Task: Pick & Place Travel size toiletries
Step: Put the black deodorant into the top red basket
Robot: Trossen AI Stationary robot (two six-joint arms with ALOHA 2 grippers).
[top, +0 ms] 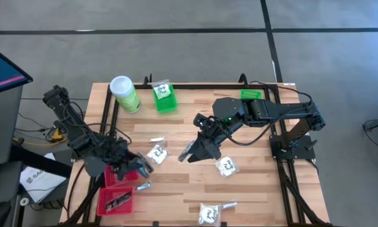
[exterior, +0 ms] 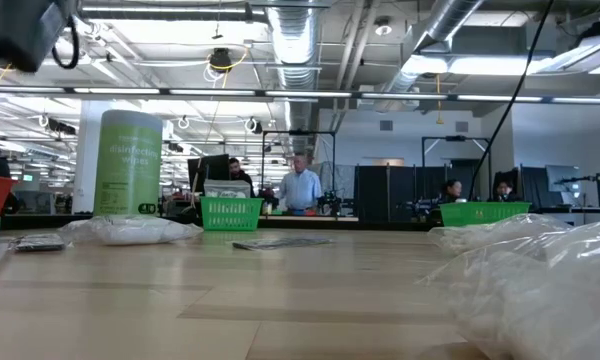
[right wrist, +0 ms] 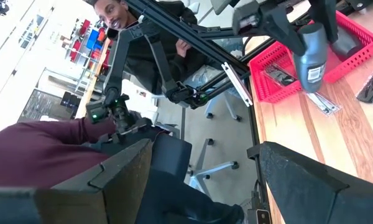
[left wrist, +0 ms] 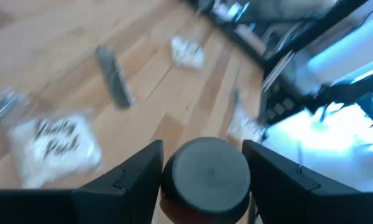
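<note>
My left pincer [left wrist: 202, 171] grips a dark grey stick [right wrist: 311, 50] above the red basket [top: 116, 200], poised, I judge, to drop it in. My right pincer [top: 198, 151] hangs wide and empty over mid-tabletop [top: 252, 189] (waiting). White packets [top: 156, 153] lie scattered; one reads "Tidy Pack" [left wrist: 53, 146], the canister [exterior: 128, 163] "disinfecting wipes".

1. Left arm [top: 82, 135]: black, jointed links, loose cables near base.
2. Right arm [top: 271, 113]: black, boxy wrist, small green light.
3. Fingers [left wrist: 130, 177]: dark, angular, matte plastic.
</note>
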